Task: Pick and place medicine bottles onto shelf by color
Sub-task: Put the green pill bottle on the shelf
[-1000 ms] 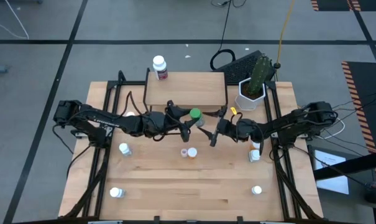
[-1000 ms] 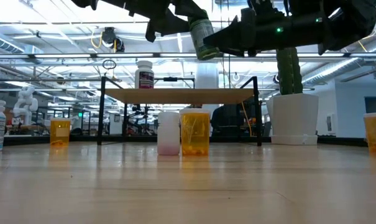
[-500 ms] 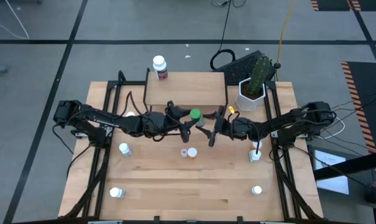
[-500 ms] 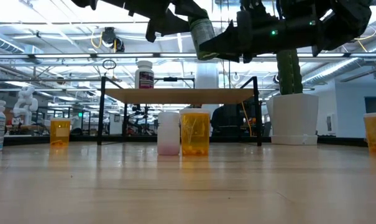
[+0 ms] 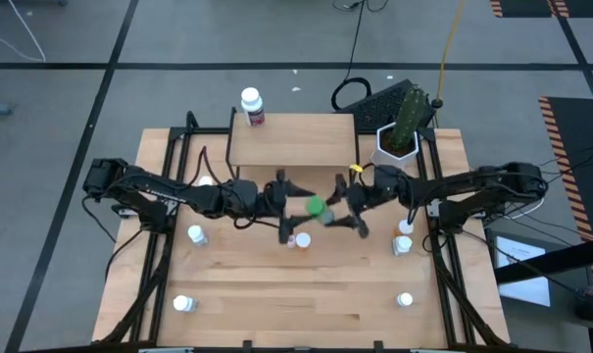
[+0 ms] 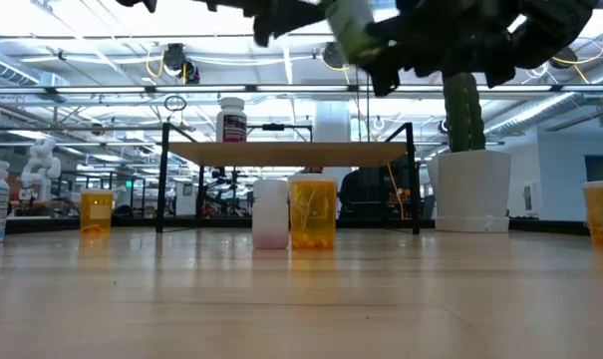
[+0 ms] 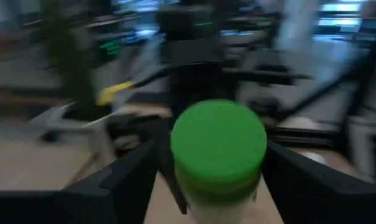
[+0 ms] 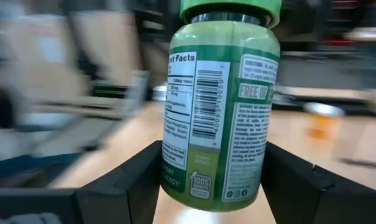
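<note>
Seen from above, mid-frame: green-capped bottle (image 5: 317, 207) between left gripper (image 5: 288, 204) and right gripper (image 5: 343, 206), over the table (image 5: 276, 294), below the shelf (image 5: 292, 139). Right wrist view alone shows its label, fingers (image 8: 122, 183) pinching both sides. Left gripper spread around it; contact unclear. Low view, centre: 1 white bottle (image 6: 270, 212), 1 orange bottle (image 6: 313, 212).

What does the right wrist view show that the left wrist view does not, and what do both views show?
Only the right wrist view shows the green bottle's side: its printed label with a barcode and small text, and an orange bottle standing on the table farther off. Only the left wrist view shows the flat top of the green cap facing the camera, with the cactus blurred behind it. Both show the same green bottle between that arm's own two dark fingers, and the light-wood tabletop.
</note>
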Action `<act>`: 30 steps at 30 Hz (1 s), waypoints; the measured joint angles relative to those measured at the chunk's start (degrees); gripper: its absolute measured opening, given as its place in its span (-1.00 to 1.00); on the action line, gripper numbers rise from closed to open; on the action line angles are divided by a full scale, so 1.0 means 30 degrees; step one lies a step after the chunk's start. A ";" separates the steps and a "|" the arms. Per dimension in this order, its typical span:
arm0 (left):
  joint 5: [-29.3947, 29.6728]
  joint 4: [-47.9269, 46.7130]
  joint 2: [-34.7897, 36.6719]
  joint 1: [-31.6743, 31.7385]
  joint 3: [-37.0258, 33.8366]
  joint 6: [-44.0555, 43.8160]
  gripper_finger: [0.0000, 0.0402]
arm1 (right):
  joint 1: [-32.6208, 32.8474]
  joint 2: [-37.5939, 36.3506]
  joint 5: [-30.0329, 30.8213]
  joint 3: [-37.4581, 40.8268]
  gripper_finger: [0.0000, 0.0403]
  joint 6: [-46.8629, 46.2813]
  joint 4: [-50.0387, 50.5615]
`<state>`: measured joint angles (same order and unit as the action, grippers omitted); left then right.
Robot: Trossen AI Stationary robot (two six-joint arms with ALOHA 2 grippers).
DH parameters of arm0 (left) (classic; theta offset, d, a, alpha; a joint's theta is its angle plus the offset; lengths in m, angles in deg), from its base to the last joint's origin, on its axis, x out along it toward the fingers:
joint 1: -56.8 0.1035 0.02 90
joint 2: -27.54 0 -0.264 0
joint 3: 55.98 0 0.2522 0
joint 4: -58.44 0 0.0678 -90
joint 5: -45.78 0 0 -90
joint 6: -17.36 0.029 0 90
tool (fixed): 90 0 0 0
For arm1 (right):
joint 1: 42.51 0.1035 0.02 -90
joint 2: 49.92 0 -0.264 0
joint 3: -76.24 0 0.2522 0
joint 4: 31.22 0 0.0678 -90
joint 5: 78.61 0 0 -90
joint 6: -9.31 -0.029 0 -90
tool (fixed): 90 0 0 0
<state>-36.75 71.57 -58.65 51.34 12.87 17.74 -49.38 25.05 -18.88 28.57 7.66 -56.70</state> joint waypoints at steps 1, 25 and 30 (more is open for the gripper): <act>-0.1089 0.0082 0.0000 0.0007 0.0000 0.0443 0.48 | -0.0090 0.0099 -0.1221 -0.0003 0.12 -0.0047 -0.0192; -0.7940 0.4059 -0.2769 -0.0512 0.0873 0.5065 0.72 | 0.0581 0.4048 -0.8946 -0.0729 0.12 -0.2924 -0.4825; -0.8343 0.3846 -0.2769 -0.0510 0.0925 0.5066 0.54 | 0.0581 0.4056 -0.8956 -0.0721 0.12 -0.2709 -0.4678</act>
<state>-61.78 83.10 -66.96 49.81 15.64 32.94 -47.64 37.22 -45.75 26.40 -0.47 -70.74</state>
